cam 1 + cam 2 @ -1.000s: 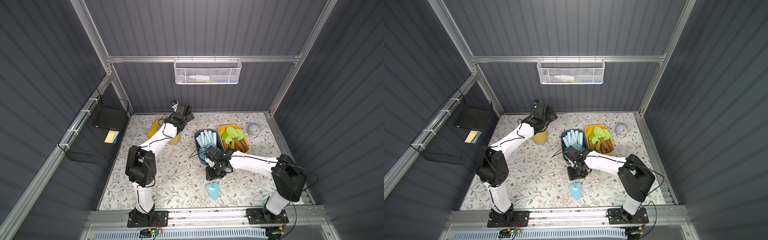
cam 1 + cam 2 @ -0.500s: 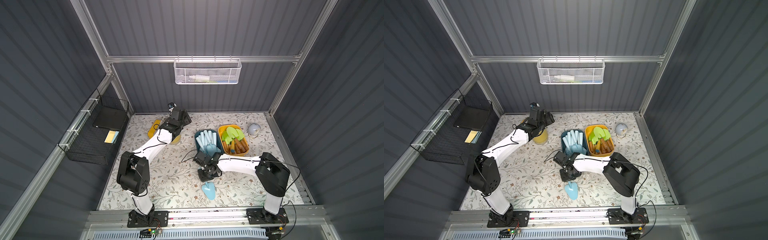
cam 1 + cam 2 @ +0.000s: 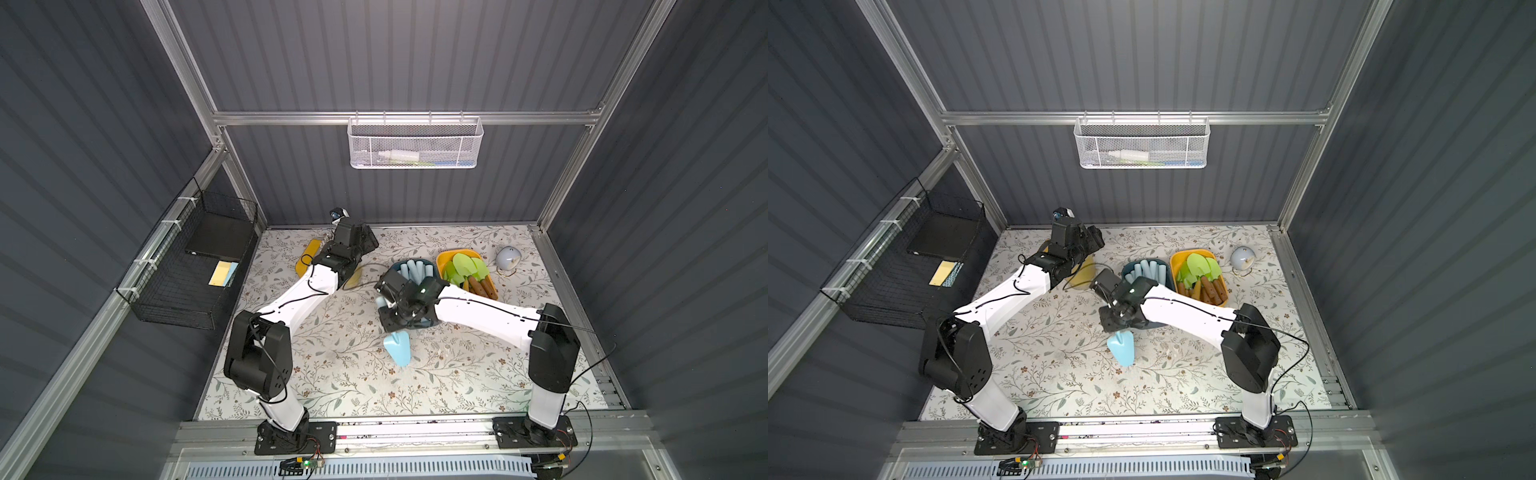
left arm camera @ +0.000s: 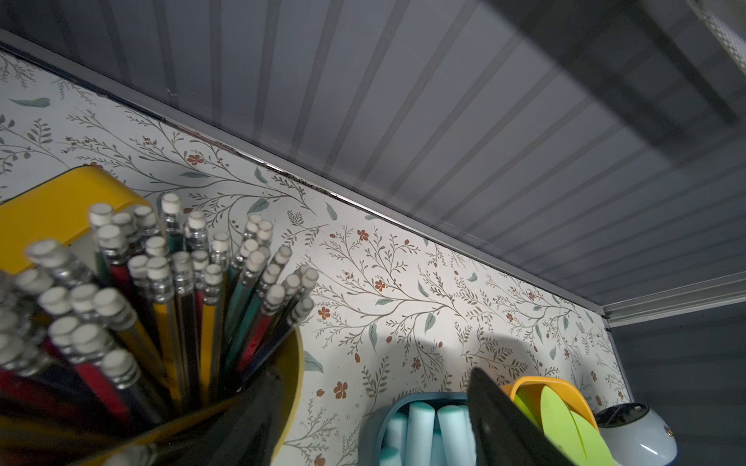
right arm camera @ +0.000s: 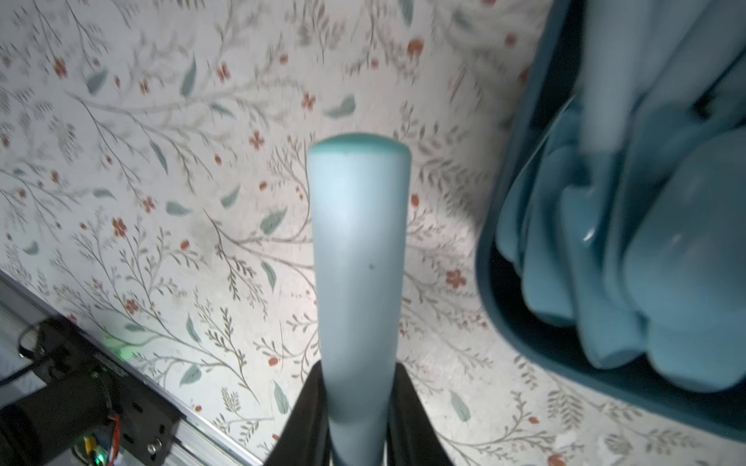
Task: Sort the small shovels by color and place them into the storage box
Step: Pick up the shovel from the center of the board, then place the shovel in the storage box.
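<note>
1. In both top views the right gripper (image 3: 392,325) (image 3: 1115,323) grips a pale-blue shovel (image 3: 398,350) (image 3: 1122,349) beside the blue box (image 3: 394,269).
2. Left wrist view: the left gripper (image 4: 375,375) is open, empty, near pencils (image 4: 181,274).
3. Right wrist view: the blue box (image 5: 488,262) is full; the shovel (image 5: 357,262) may catch its rim.

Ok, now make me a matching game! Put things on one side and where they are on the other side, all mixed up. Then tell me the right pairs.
Things
1. single pale-blue plastic shovel
2. lime-green-bladed shovels with brown handles
3. coloured pencils with silver ends
4. bundle of pale-blue plastic shovels

Places
A. standing in the round yellow cup
B. lying in the orange box
C. clamped by its handle in the right gripper
D. packed in the dark-blue box

Pairs: 1-C, 2-B, 3-A, 4-D
</note>
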`<action>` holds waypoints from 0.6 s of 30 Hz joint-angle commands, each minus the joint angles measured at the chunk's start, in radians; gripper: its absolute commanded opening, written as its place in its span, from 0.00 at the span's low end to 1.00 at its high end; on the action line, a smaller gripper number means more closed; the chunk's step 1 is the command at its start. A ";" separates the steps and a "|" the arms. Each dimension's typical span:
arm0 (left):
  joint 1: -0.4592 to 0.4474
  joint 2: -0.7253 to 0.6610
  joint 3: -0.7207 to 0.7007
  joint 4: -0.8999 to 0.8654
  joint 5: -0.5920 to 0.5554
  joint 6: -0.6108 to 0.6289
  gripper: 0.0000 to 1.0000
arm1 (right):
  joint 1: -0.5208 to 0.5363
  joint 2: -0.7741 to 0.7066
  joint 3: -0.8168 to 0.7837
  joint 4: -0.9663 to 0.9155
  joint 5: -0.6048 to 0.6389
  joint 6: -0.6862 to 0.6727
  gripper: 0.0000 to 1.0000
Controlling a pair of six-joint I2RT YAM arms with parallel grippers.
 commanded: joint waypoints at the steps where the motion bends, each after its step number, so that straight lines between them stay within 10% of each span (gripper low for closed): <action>1: 0.006 -0.063 -0.040 0.007 -0.009 0.018 0.75 | -0.085 0.031 0.118 -0.088 0.086 -0.030 0.00; 18: 0.005 -0.098 -0.089 0.031 0.039 0.024 0.75 | -0.271 0.229 0.269 -0.215 0.300 -0.139 0.02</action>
